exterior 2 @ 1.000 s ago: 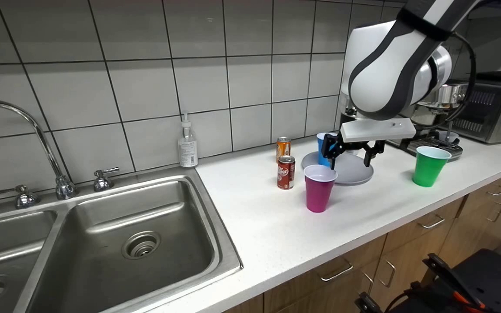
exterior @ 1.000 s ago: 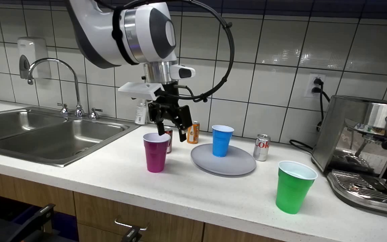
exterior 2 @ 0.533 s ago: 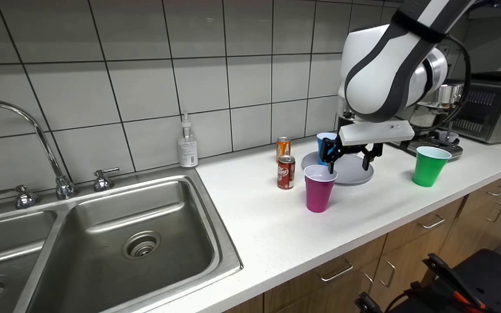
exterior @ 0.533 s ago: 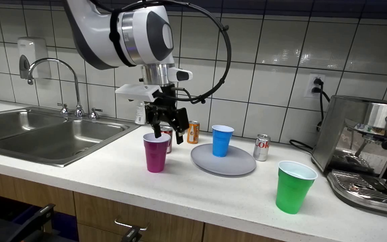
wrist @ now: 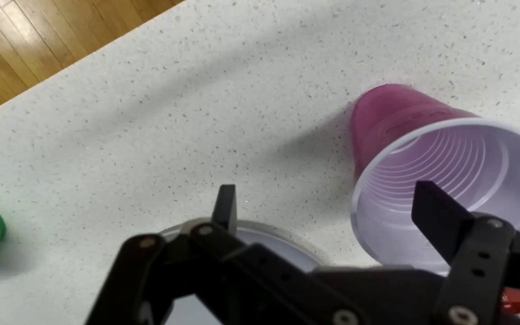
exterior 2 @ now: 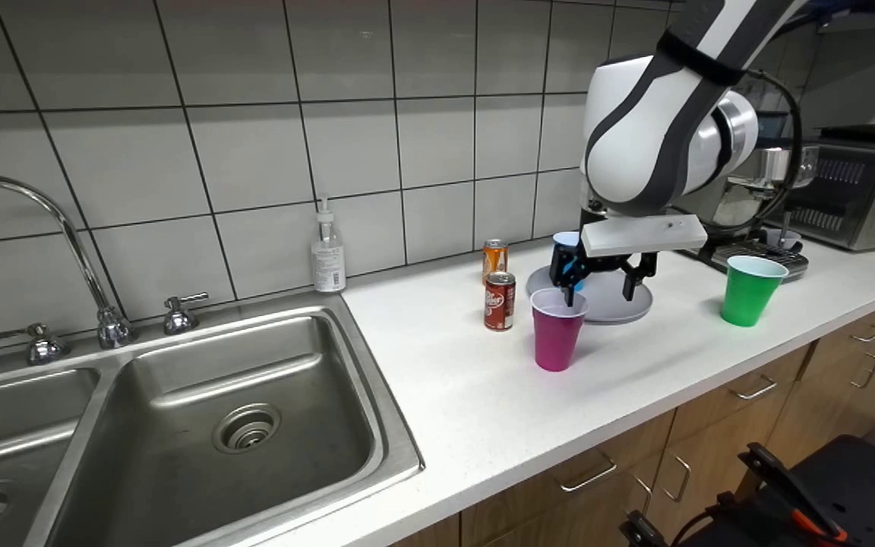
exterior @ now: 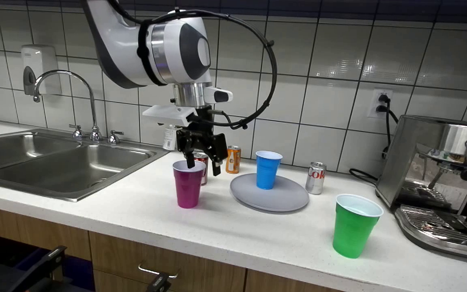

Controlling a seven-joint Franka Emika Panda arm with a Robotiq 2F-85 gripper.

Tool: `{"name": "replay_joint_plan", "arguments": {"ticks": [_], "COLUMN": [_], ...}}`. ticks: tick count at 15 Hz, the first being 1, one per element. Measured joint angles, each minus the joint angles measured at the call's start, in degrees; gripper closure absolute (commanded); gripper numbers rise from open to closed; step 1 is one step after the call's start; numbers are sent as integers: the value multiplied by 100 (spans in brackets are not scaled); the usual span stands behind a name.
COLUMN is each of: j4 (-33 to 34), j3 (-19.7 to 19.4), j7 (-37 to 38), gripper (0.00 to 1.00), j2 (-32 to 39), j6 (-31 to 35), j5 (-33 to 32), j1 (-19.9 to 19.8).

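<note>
1. The hand (exterior: 204, 170) is spread, gripping nothing.
2. The magenta cup (exterior: 188, 188) stands upright on the counter (exterior: 136, 202), long axis vertical, mostly below the hand and toward the sink (exterior 2: 164, 456).
3. One finger (wrist: 438, 216) overlaps the cup's mouth, above or inside I cannot tell; the other points down outside it.

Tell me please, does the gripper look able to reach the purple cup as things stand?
Likely yes: the gripper is open, one fingertip shows against the mouth of the purple cup in every view, and nothing seems in the way.
</note>
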Motion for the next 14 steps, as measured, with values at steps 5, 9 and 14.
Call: {"name": "replay_joint_plan", "arguments": {"ticks": [5, 9, 14], "j4": [252, 400, 524], "j3": [0, 0, -4], "j7": [-60, -119, -155], "gripper": [34, 66, 100], "j2": [316, 466, 565], "j6": [0, 0, 0], "j5": [109, 161, 189], "j1": [9, 14, 16]}}
